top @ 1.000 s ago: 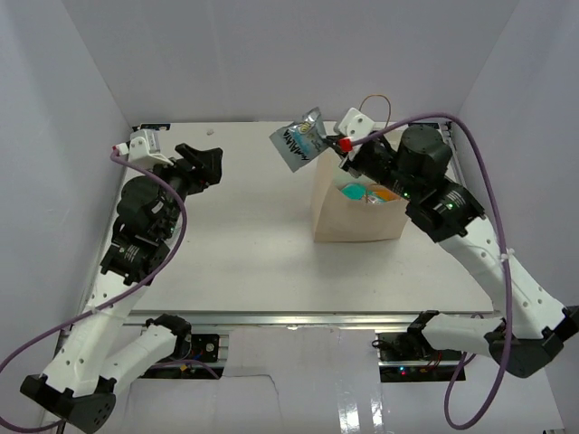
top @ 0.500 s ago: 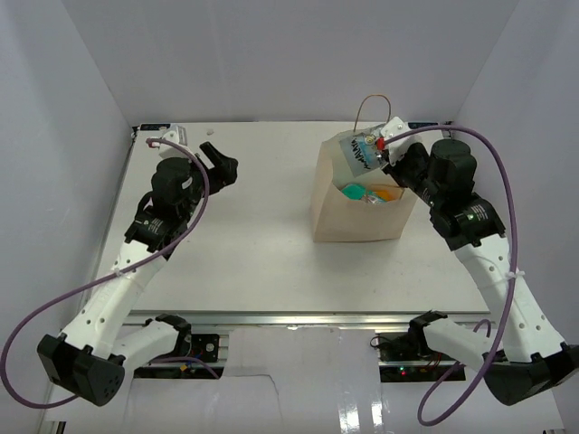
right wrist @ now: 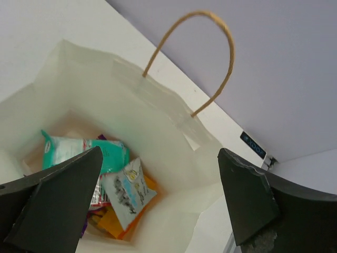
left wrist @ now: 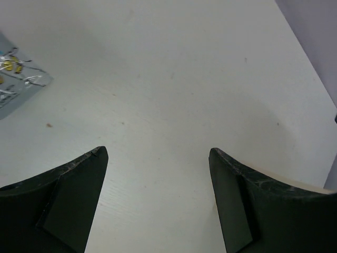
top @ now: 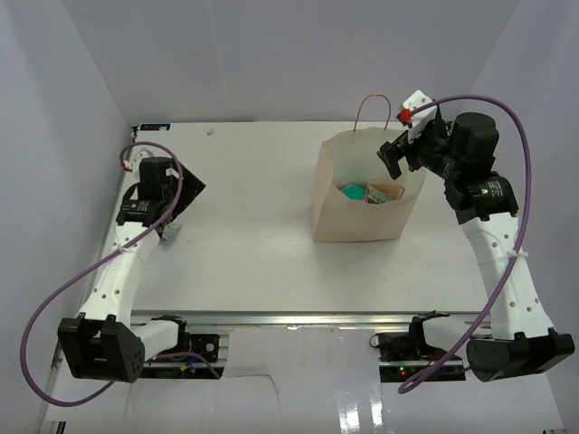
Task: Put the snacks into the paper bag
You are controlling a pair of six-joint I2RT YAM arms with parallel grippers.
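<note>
Right gripper [right wrist: 160, 153] gapes over tan paper bag [right wrist: 121, 95] holding glossy snacks [right wrist: 124, 192].

The paper bag [top: 353, 224] stands upright and open on the counter [top: 253, 208], with its loop handle [right wrist: 224, 47] raised at the far rim. Inside it lie a teal packet [right wrist: 87, 150] and a silvery-blue packet [right wrist: 126, 192], with an orange packet [right wrist: 113, 225] under them. One grey silvery packet [left wrist: 18, 87] lies flat on the counter, well apart from the bag.
</note>
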